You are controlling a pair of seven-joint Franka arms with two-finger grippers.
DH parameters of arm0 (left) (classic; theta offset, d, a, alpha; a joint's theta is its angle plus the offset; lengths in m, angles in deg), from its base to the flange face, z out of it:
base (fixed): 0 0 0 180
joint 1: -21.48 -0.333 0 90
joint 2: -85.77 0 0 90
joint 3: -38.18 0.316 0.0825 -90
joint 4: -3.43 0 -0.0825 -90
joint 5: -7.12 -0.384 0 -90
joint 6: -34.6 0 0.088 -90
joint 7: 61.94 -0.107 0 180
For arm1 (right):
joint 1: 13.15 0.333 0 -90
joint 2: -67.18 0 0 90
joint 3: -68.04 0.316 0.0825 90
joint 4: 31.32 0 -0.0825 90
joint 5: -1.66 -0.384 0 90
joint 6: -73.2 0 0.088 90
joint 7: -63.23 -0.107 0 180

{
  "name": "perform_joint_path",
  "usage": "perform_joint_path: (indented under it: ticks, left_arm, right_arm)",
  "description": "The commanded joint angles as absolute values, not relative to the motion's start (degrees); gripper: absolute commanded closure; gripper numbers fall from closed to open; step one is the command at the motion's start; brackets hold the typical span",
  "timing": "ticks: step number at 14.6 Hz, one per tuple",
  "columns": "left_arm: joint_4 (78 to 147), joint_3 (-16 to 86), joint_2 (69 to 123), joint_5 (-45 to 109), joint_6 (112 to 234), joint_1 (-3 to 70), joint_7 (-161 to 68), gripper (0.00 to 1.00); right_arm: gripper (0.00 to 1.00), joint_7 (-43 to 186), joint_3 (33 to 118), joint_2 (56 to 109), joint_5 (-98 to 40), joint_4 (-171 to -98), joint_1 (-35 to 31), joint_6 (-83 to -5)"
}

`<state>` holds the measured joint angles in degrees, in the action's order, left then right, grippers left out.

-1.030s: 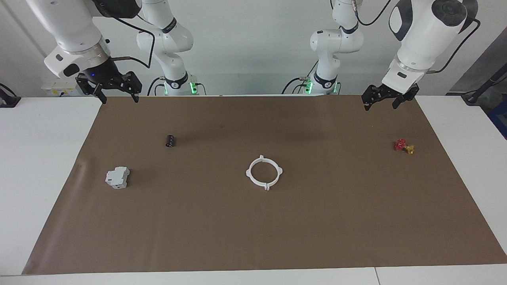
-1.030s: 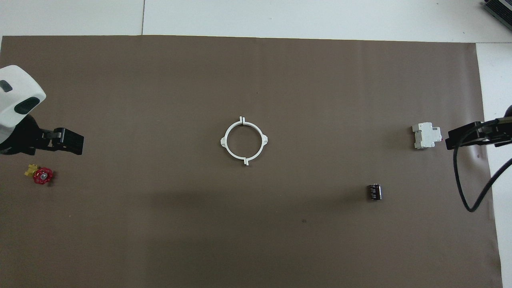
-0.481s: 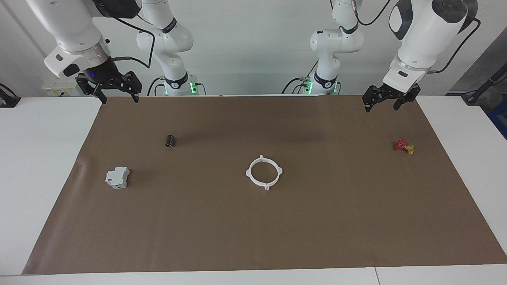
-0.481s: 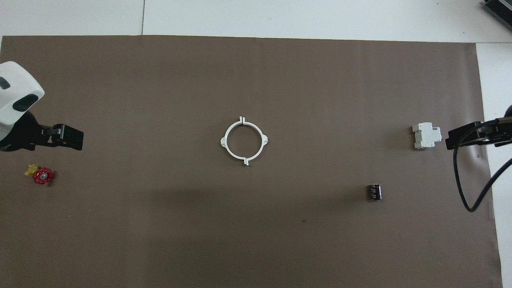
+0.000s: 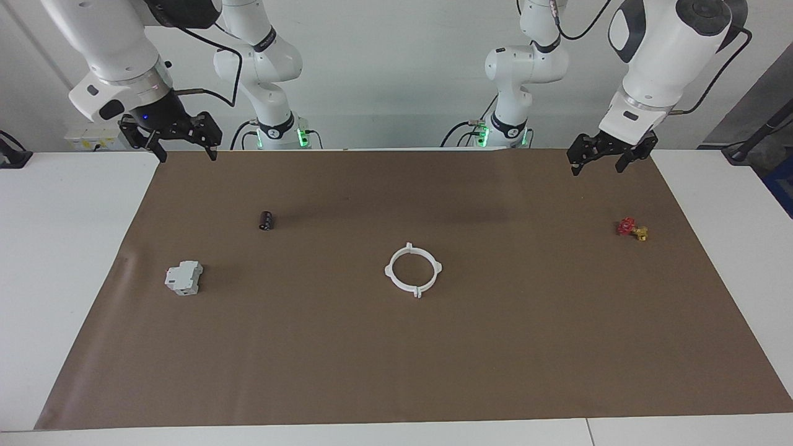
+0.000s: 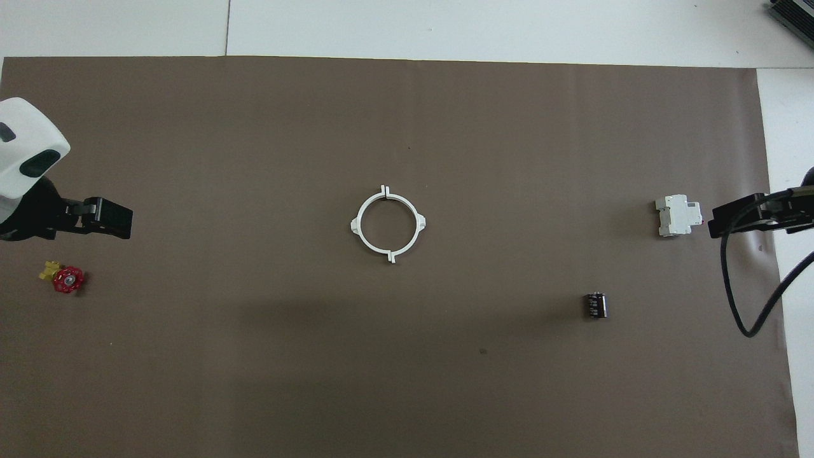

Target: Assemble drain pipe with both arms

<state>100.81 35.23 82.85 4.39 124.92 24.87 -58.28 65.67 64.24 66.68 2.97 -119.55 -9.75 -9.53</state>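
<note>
Since a moment ago, only the left gripper has shifted slightly sideways; both jaws are spread wide and empty. Between it and the right gripper, well apart from each, the drain pipe lies as a closed ring on the brown mat.

Matt brown paper-like sheet covers a smooth white tabletop; white plastic drain pipe; glossy white arms.

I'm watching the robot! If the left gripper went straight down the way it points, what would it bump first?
Probably just the brown mat. The left gripper hangs open and empty above it, and the red valve looks off to the side.
</note>
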Motion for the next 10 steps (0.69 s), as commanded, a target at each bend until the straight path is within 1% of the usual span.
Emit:
perform_joint_path:
  ticks: [1, 4, 6, 7, 10]
  left_arm:
    - [100.81, 35.28, 82.08, 5.1, 124.17, 24.73, -57.63, 0.0]
    - [100.12, 35.28, 82.16, 5.19, 126.7, 24.73, -57.72, 0.0]
    - [96.35, 35.28, 82.86, 5.19, 126.54, 24.73, -57.63, 0.0]
    - [95.72, 35.28, 83.04, 5.19, 126.71, 24.73, -57.63, 0.0]
    - [96.06, 35.19, 82.87, 5.19, 128.02, 24.73, -57.81, 0.0]
  right_arm:
    - [0.0, 64.73, 64.52, 65.42, 2.28, -120.71, -10.25, -9.24]
    - [0.0, 64.81, 64.52, 65.34, 2.28, -120.44, -10.25, -9.24]
    - [0.0, 64.99, 64.52, 65.34, 2.28, -120.53, -10.33, -9.33]
    - [0.0, 64.99, 64.52, 64.81, 2.19, -121.23, -10.34, -9.41]
    - [0.0, 64.64, 64.52, 64.72, 2.19, -121.58, -10.07, -11.17]
